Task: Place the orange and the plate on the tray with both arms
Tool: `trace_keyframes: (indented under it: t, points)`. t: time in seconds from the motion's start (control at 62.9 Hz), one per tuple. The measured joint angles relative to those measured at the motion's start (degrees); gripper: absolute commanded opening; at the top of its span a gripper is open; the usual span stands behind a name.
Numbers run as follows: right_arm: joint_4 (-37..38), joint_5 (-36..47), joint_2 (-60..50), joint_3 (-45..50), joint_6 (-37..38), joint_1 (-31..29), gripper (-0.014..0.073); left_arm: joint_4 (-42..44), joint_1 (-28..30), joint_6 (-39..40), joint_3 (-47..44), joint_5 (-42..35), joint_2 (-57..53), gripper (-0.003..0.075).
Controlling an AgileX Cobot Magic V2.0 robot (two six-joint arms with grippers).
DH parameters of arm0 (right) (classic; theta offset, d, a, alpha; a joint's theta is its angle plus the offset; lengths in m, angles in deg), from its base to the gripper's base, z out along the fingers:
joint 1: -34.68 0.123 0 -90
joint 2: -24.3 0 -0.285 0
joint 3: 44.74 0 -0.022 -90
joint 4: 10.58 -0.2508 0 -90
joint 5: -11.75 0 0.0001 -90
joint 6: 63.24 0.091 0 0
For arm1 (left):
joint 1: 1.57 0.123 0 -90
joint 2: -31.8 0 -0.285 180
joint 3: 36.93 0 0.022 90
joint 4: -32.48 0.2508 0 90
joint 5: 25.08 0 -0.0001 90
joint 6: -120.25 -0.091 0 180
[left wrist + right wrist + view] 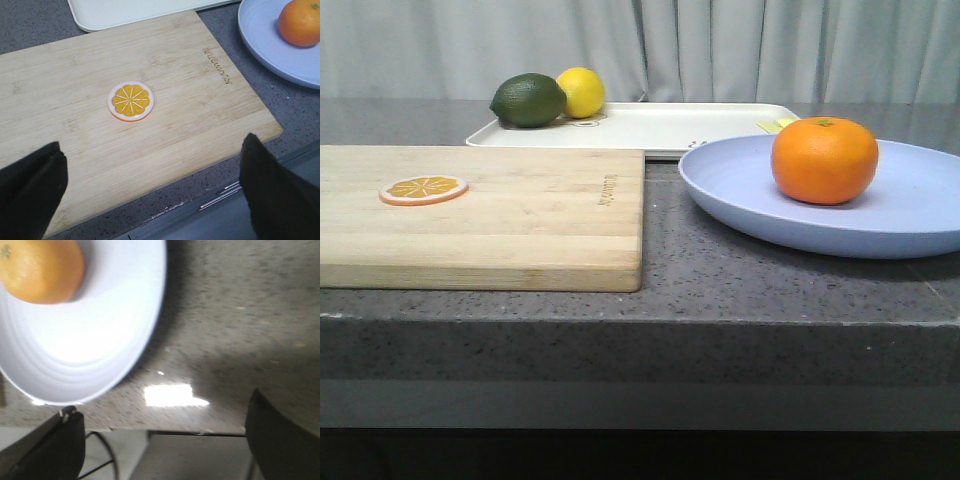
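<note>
Both grippers out of the front view, plate cut off at right.

I saw the orange (824, 159) sitting on the plate (910, 210), the tray (660, 127) behind holding an avocado (528, 100) and lemon (582, 91); left gripper (150, 187) and right gripper (165, 440) jaws spread wide, empty.

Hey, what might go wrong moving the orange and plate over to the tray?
1. The orange sits loose on the plate; lifting the plate tilted may roll it off.
2. The tray already holds an avocado and lemon, leaving less room.
3. The plate sits near the counter's front edge, so a nudge could push it off.
</note>
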Motion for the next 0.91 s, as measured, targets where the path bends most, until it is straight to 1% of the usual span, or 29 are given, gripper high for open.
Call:
trace_keyframes:
  t: [0.095,0.27,0.334,0.397,0.541,0.859,0.906]
  points:
    - [-5.4,1.3,2.7,1.3,-2.1,0.1,0.0627,0.0,0.0,0.0,0.0,-0.1,0.0,0.0673]
    - [-13.7,2.9,7.4,1.6,-6.1,0.1,0.0508,0.0,0.0,0.0,0.0,-0.6,0.0,0.0673]
    - [-15.6,3.7,8.8,1.6,-6.9,0.1,0.0482,0.1,0.0,0.0,0.0,-0.6,0.0,0.0673]
    - [-16.2,4.8,10.1,1.6,-7.5,0.1,0.0465,0.1,0.0,0.0,0.0,-0.6,0.0,0.0673]
    - [-16.5,6.9,13.0,1.6,-8.1,0.1,0.0465,0.1,0.0,0.0,0.0,-0.6,0.0,0.0673]
    - [-17.5,12.2,17.7,1.6,-8.5,5.1,0.0464,0.1,0.0,0.0,0.0,-0.6,0.0,0.0673]
    - [-18.0,12.5,18.0,1.6,-8.5,5.2,0.0444,0.1,0.0,0.0,0.0,-0.6,0.0,0.0673]
